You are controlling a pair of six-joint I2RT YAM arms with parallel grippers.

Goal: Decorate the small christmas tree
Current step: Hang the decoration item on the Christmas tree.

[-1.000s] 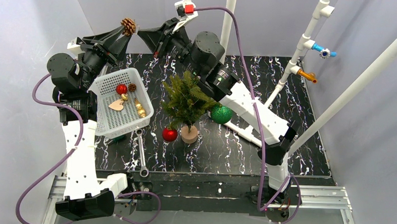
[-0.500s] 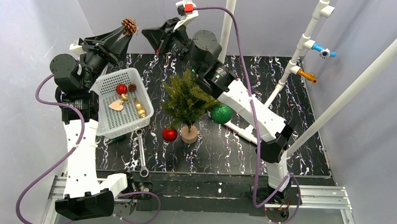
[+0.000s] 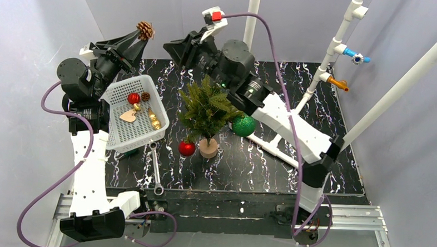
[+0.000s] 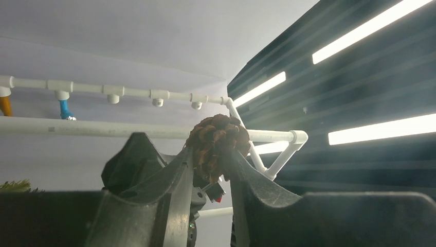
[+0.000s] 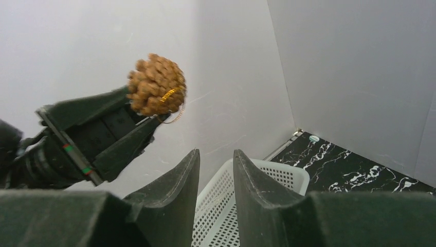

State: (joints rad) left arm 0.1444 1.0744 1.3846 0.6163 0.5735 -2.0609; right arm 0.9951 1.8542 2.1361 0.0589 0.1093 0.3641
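The left gripper point(image 3: 140, 37) pinches a pine cone point(image 4: 218, 136) behind the probably light, tippy small christmas tree point(image 3: 206, 106), best steadied at its wooden base point(image 3: 208, 148), while the right gripper point(image 5: 216, 157) is barely parted and empty.

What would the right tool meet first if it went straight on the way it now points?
Probably the left tool, which holds the pine cone just ahead. Depth is unclear, so it might slip past to the wall.

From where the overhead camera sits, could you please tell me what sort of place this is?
Probably a robot lab test cell: plain walls box in a black marbled table, a white pipe frame stands at right, and a metal rail edges the near side.
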